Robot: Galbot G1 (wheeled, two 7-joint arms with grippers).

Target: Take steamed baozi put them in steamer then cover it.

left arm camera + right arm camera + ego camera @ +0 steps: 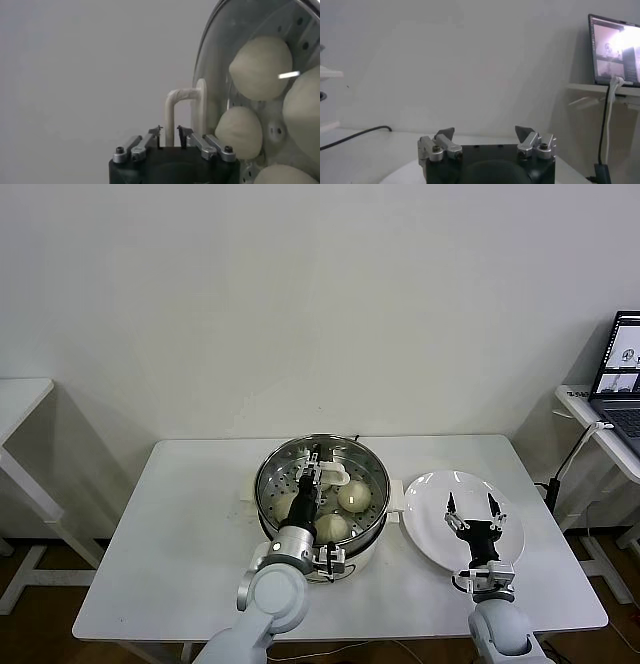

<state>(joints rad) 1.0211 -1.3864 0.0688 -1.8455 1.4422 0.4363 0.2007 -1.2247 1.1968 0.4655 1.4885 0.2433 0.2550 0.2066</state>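
The steamer [368,539] stands mid-table with the clear glass cover [235,30] lying on it. Through the glass I see several cream-white baozi [354,496] [260,67] on the perforated tray. My left gripper [316,468] [170,132] reaches over the cover and straddles its white handle [333,475] [184,105]. Its fingers are open, with a thin gap on each side of the handle post. My right gripper [472,506] [490,133] hovers over the white plate [430,489], open with nothing between its fingers.
The white table [180,524] has bare room to the left of the steamer and along its front edge. A laptop [622,374] [615,50] sits on a side table at the far right, with a cable [606,120] hanging from it.
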